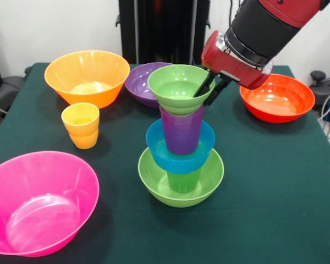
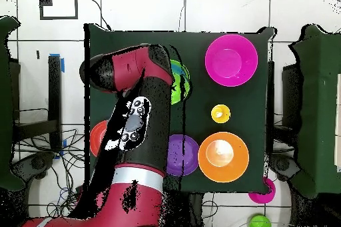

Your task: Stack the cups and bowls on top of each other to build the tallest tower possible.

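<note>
Red and black arm (image 1: 264, 27) slanting down from upper right, wrist tilted. Gripper (image 1: 210, 89) at the rim of the small green bowl (image 1: 179, 88), fingers (image 1: 203, 85) spread either side of that rim, one inside, one outside; whether pressing the rim, cannot tell. Directly beneath the fingers: purple cup (image 1: 181, 132), blue bowl (image 1: 179, 157), green cup (image 1: 183, 180), lime-green bowl (image 1: 181, 184). Behind the fingers, purple bowl (image 1: 137, 82). Beside them on the wrist's side, red-orange bowl (image 1: 278, 99). No readable writing anywhere.
</note>
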You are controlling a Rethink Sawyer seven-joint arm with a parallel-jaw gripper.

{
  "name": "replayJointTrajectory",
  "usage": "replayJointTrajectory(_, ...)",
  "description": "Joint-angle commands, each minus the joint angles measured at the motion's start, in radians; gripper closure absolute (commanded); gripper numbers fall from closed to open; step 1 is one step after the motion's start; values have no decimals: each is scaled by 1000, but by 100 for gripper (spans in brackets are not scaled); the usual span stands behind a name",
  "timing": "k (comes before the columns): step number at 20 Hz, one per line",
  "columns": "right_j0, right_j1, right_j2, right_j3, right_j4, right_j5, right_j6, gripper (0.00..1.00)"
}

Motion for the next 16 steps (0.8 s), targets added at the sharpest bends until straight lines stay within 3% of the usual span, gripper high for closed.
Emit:
replayJointTrajectory(1,-20,23,107,74,-56,-109,-77,100)
replayJointTrajectory(16,-10,33,89,88,-55,-99,-66,100)
